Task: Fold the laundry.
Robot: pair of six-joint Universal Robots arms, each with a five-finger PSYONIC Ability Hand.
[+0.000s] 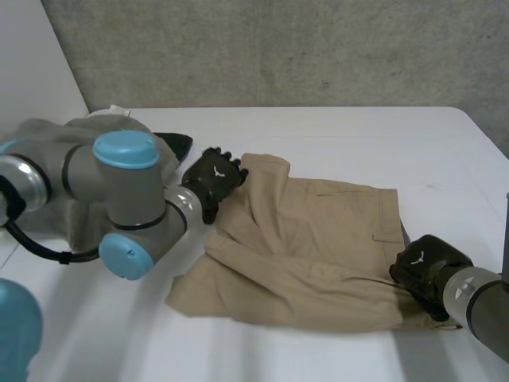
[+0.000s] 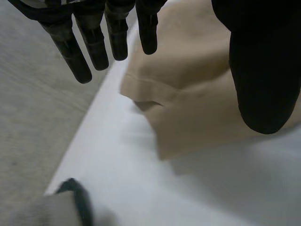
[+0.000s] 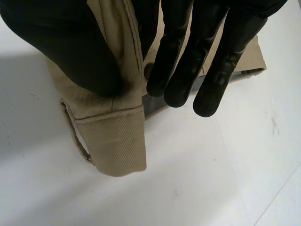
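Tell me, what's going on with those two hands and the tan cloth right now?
Left hand open over a corner of the tan garment. Right hand pinching its waistband corner. Grey clothes pile beside left arm, apart.

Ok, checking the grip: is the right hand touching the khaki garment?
Touching: right wrist view shows the right hand pinching the khaki garment between thumb and fingers.

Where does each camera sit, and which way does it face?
Head view: behind and between the arms, looking down at the white table; both arms, left hand, right hand.
Left wrist view: on that wrist, along the open left hand toward a hem of the folded tan trousers.
Right wrist view: on that wrist, along the right hand pinching their waistband.
All share the trousers.
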